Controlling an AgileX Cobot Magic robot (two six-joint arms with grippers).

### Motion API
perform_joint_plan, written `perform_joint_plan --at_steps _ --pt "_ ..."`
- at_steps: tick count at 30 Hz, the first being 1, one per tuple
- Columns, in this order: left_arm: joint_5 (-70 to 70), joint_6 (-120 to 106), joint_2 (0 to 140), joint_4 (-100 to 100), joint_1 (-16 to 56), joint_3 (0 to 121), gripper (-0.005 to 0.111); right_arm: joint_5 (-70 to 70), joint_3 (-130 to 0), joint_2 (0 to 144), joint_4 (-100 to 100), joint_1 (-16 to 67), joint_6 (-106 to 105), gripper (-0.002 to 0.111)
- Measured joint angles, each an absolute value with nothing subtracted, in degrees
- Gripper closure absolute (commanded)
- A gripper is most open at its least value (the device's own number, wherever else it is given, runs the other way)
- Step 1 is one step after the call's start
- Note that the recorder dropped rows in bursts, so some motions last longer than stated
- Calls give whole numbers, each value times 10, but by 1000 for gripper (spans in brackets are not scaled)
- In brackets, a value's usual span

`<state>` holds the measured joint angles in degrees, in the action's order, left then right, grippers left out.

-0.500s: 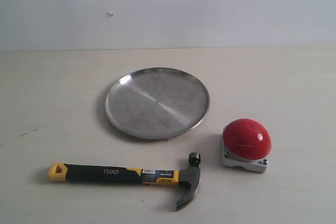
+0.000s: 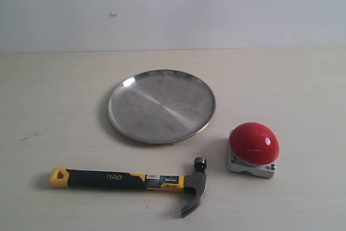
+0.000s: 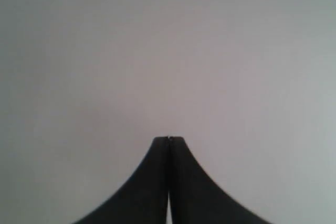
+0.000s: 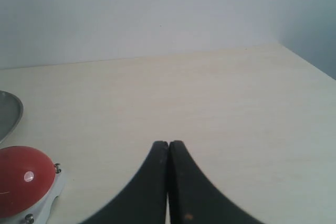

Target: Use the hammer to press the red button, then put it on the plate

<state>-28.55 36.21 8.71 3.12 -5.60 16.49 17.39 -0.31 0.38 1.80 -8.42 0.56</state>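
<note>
The hammer (image 2: 130,180) lies flat near the table's front edge, its yellow handle end to the left and its dark claw head to the right. The red button (image 2: 254,143) on its grey square base sits just right of the hammer head; it also shows in the right wrist view as the red button (image 4: 23,180). Behind them rests the round steel plate (image 2: 124,124), whose rim edge is the plate (image 4: 13,114) in the right wrist view. My left gripper (image 3: 168,139) is shut and empty before a blank wall. My right gripper (image 4: 168,143) is shut and empty above bare table beside the button. Neither arm shows in the exterior view.
The pale wooden table (image 2: 292,79) runs back to a plain white wall (image 2: 216,9). The table's far corner (image 4: 278,45) shows in the right wrist view.
</note>
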Motion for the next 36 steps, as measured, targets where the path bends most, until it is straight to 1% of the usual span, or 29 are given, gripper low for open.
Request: perform_joint_plan --at_steps 1,2,5,6,7,8,11,12,13,14,15,16,20,22,23,24,25,28,29,30,34,36 --pt "-252 339 118 30 -56 195 107 174 -3 4 18 -84 6 108" --pt "-185 301 190 30 -56 247 107 175 -3 4 18 -84 6 108" --pt "-54 266 348 37 -56 331 107 177 -3 4 18 -84 6 108" --pt "15 255 425 38 -56 369 107 177 -3 4 18 -84 6 108" --pt "57 241 466 39 -56 392 107 178 -3 4 18 -84 6 108" --pt "149 198 547 39 -56 440 107 178 -3 4 18 -84 6 108" --pt "302 110 655 39 -51 517 107 178 -3 4 18 -84 6 108" --pt "387 59 710 39 -39 560 107 178 -3 4 18 -84 6 108" --pt "428 34 736 33 -28 581 107 178 -3 4 18 -84 6 108" --pt "485 -22 778 23 1 611 107 178 -3 4 18 -84 6 108" --pt "509 -62 798 18 22 623 107 178 -3 4 18 -84 6 108" --pt "542 -156 829 0 68 637 107 178 -3 4 18 -84 6 108" --pt "563 -321 859 -25 187 643 106 178 -3 4 18 -84 6 108" --pt "561 -379 868 -30 250 644 102 178 -3 4 18 -84 6 108" --pt "554 -395 873 -33 273 644 97 178 -3 4 18 -84 6 108" --pt "548 -410 877 -34 300 645 89 178 -3 4 18 -84 6 108" --pt "541 -419 883 -34 325 648 79 178 -3 4 18 -84 6 108" --pt "520 -430 901 -34 387 658 39 178 -3 4 18 -84 6 108" --pt "516 -430 908 -34 404 663 31 178 -3 4 18 -84 6 108" --pt "513 -430 916 -34 420 667 30 178 -3 4 18 -84 6 108" --pt "502 -425 950 -34 465 686 42 178 -3 4 18 -84 6 108" --pt "502 -413 977 -34 481 709 40 178 -3 4 18 -84 6 108"
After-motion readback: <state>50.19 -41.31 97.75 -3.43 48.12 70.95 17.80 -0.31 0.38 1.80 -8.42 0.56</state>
